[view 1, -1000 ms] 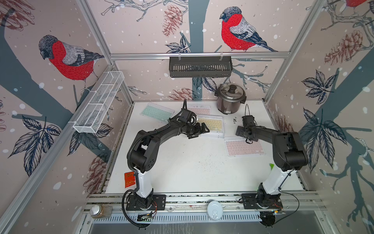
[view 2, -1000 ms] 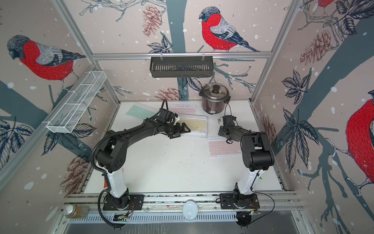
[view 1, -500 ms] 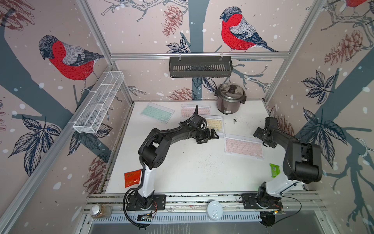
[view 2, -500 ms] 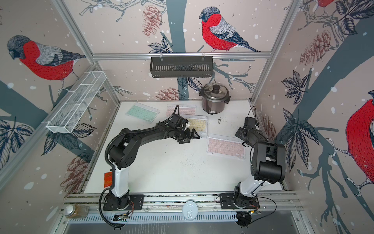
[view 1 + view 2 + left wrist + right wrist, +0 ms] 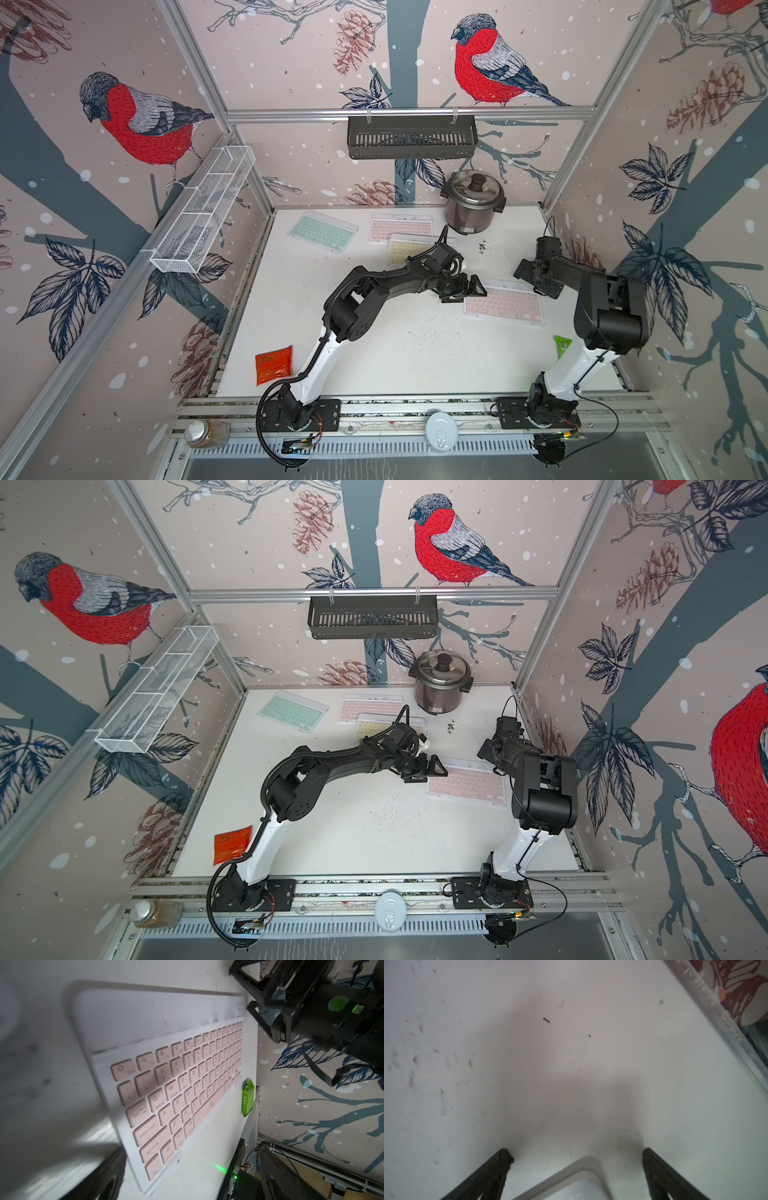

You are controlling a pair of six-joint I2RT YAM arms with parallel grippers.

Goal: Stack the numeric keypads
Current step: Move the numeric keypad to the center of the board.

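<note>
Centre right, a pink keypad [image 5: 503,306] lies on the bench [image 5: 395,353] between the released left pincer [image 5: 463,293] and released right pincer [image 5: 576,1152]; a shallow edge pinch may drop it.

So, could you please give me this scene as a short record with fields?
keypads: mint keypad, rear pink keypad, yellow keypad, near pink keypad
stacked: none squarely; yellow keypad seems to overlap rear pink keypad
left hand: open, at near pink keypad's end
right hand: open, empty, at its corner
others: rice cooker, red packet, green packet
</note>
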